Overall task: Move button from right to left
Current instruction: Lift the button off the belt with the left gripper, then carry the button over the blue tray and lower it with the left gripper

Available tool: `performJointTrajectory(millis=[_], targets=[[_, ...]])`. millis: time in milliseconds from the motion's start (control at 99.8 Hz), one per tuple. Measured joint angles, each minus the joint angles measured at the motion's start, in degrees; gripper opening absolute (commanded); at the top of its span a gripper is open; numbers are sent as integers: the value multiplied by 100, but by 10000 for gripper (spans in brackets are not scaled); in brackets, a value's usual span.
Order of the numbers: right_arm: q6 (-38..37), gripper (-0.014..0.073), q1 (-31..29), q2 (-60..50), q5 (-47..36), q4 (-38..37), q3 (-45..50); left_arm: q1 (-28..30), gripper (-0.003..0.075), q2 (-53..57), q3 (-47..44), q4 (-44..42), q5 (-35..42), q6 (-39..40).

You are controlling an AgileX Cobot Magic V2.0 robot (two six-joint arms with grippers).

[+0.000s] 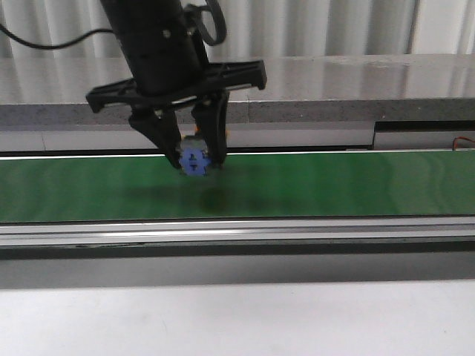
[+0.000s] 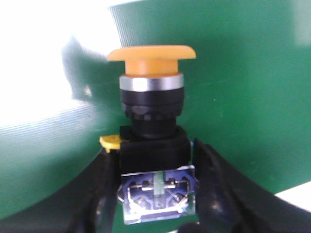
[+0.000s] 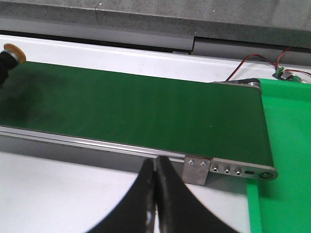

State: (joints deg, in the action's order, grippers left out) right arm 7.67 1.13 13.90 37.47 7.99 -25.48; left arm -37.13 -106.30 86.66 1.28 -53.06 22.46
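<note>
The button (image 1: 194, 160) hangs just above the green conveyor belt (image 1: 334, 185), left of the belt's middle, with my left gripper (image 1: 195, 165) shut on its blue base. In the left wrist view the button (image 2: 153, 121) shows an orange mushroom cap, a silver ring, a black body and a blue contact block. The black fingers (image 2: 209, 170) of the left gripper (image 2: 154, 162) press on both sides of that block. My right gripper (image 3: 155, 167) is shut with nothing in it, over the white table near the belt's right end. The button's orange cap (image 3: 12, 51) shows at the belt's far left.
The belt (image 3: 146, 107) runs left to right in a metal frame with a bracket (image 3: 197, 170) at its front right. A bright green mat (image 3: 286, 145) lies past the belt's right end. Red wires and a small board (image 3: 282, 73) sit behind it. A grey ledge (image 1: 334, 81) runs behind.
</note>
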Motion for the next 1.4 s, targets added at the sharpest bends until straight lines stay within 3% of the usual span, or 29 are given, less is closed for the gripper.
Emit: performJointTrajectory(millis=[411,1002,1403], targets=[[0,-67,0,0,0,0,0,1072,50,740,9,-128,-764,-1017],[0,-67,0,0,0,0,0,3619,50,750,9,-192,-1674,-2440],[0,-67,0,0,0,0,0,5132,50,456,9,-214,-1722,-2920]])
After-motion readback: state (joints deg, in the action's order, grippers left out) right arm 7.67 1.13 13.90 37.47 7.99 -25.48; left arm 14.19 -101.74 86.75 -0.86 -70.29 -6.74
